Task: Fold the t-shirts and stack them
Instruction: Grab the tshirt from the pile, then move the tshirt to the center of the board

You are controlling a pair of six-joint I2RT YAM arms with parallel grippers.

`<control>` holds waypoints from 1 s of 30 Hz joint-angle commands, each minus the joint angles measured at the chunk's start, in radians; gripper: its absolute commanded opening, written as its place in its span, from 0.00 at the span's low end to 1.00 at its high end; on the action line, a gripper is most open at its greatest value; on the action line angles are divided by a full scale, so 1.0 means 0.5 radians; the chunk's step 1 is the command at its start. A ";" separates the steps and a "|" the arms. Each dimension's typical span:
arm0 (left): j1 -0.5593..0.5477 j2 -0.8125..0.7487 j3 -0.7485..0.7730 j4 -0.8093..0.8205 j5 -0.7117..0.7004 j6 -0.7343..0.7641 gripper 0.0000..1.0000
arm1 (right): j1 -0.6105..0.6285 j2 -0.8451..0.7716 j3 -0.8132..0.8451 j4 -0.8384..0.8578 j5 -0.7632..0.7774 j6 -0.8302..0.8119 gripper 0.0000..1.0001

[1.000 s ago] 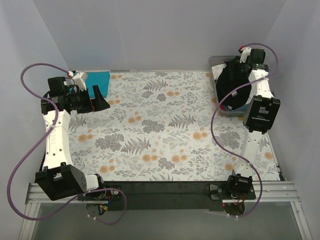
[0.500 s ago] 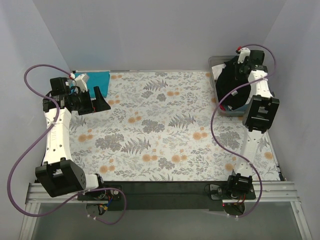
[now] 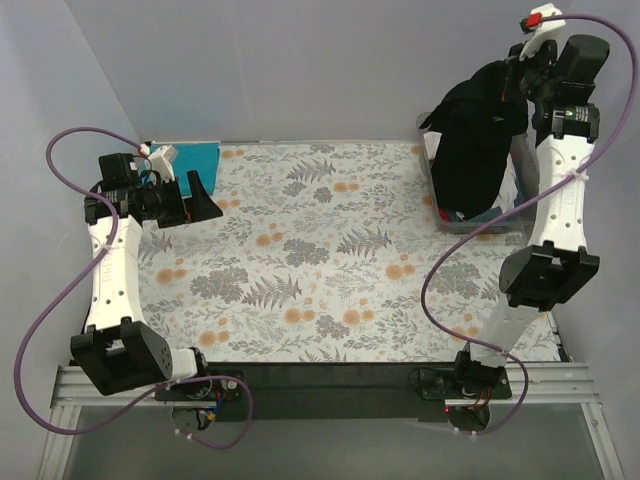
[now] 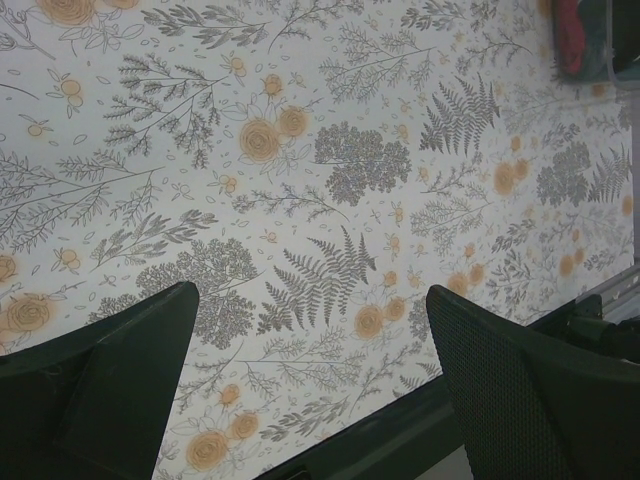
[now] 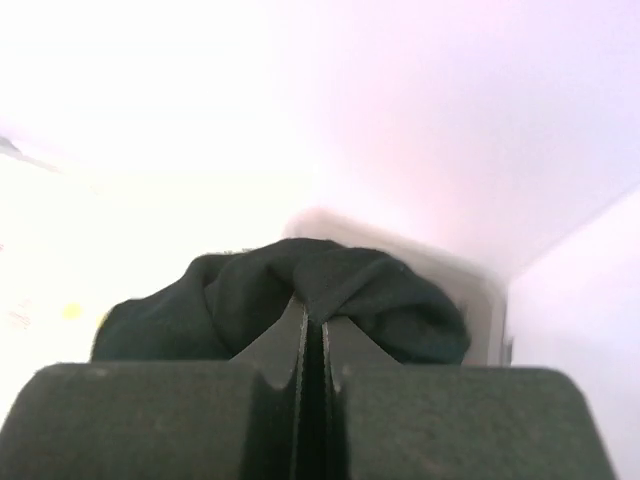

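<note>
Well, from above, the right gripper [image 3: 520,75] is up high at the far right, pinched shut on the top of the black t-shirt [image 3: 480,140]. The shirt hangs straight down under it, long way up and down. Its bottom end dips into the grey tub [image 3: 470,228]. I think the next move has to carry it left and near, over the tub wall and out onto the flowery table cloth [image 3: 320,260], where there is lots of bare room. The walls are close behind and to the right, so there is no room that way. The teal-blue t-shirt [image 3: 195,157] lies flat in the far left corner. The left gripper [image 3: 195,198] is just beside it, well apart from the black one, so the right arm is the nearer one by a lot. I cannot make out the white shirt.

From the left wrist, the two fingers [image 4: 110,400] stand wide with nothing between them, only flowery cloth below.

From the right wrist, the fingers are pressed together on a bunch of black cloth that bulges out just past the tips.
</note>
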 commanded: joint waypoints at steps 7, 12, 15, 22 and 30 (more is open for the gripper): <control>0.001 -0.123 -0.015 0.092 0.085 -0.065 0.98 | 0.002 -0.527 0.027 0.630 -0.400 0.438 0.01; 0.001 -0.129 -0.021 0.110 0.100 -0.087 0.98 | 0.014 -0.745 -0.031 1.155 -0.428 0.751 0.01; 0.001 -0.147 -0.036 0.116 0.097 -0.093 0.98 | 0.020 -0.813 -0.031 1.428 -0.413 0.908 0.01; 0.001 -0.184 -0.095 0.144 0.091 -0.105 0.98 | 0.060 -0.859 -0.006 1.833 -0.416 1.211 0.01; 0.001 -0.203 -0.110 0.153 0.112 -0.114 0.98 | 0.424 -0.908 -0.178 1.861 -0.496 1.289 0.01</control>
